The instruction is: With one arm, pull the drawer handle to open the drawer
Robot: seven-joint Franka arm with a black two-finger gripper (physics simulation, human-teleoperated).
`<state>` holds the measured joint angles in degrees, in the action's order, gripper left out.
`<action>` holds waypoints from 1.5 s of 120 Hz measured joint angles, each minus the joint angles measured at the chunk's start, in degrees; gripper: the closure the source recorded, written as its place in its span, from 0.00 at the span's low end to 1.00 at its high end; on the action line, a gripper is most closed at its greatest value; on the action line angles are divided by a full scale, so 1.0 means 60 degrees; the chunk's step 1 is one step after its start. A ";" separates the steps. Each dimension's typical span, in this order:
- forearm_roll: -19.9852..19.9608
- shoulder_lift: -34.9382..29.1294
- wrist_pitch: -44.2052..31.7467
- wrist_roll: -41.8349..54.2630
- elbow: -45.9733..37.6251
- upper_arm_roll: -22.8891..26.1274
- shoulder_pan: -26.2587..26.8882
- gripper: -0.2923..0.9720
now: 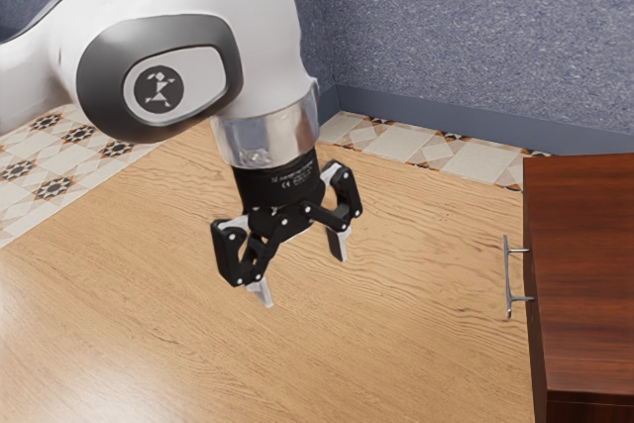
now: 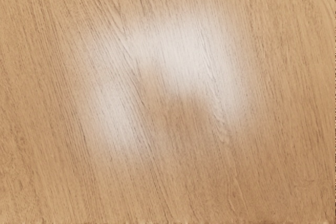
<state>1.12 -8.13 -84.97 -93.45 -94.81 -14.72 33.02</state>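
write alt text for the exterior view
A white robot arm hangs its open, empty black gripper above a wooden table. A metal handle on a dark wooden cabinet stands apart at the exterior view's right.

Soft, even light filled the exterior view, bright and low in contrast. The tabletop (image 1: 129,344) carried a pale sheen toward 8 o'clock and deepened to warmer wood toward 3 o'clock. The white arm (image 1: 208,7) was lit from above, with its underside shaded grey. The drawer handle (image 1: 511,276) caught a thin glint. In the wrist view, a washed-out white glare spread over the tabletop (image 2: 294,182), split by a darker band.
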 joint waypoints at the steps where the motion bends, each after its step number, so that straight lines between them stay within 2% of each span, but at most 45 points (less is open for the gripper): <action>1: -0.0003 -0.0003 -0.0009 -0.0001 -0.0003 -0.0001 0.0004 0.23; 24: -0.0133 -0.0057 -0.0264 0.0003 -0.0050 0.0035 0.0133 0.23; 37: -0.0215 -0.0026 -0.0197 -0.0014 -0.0112 -0.0347 0.1255 0.23; 52: -0.0270 0.0464 -0.0590 0.0168 -0.0057 -0.1008 0.1804 0.23; 68: -0.0285 0.1460 -0.1200 0.0512 0.0669 -0.1240 0.1593 0.23; 89: -0.0295 0.1754 -0.1738 0.1255 0.0822 -0.1207 0.1464 0.23; 110: -0.0292 0.1977 -0.2042 0.2900 0.0902 -0.1015 0.1521 0.23; 130: -0.0339 0.2275 -0.2434 0.4205 0.0928 -0.1231 0.1282 0.23; 154: -0.0362 0.2563 -0.2649 0.5364 0.1262 0.0482 -0.0768 0.23; 180: -0.0458 0.3442 -0.2767 0.6301 0.2268 0.0850 -0.1109 0.23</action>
<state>-1.63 12.52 -101.57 -55.64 -81.20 -9.62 26.36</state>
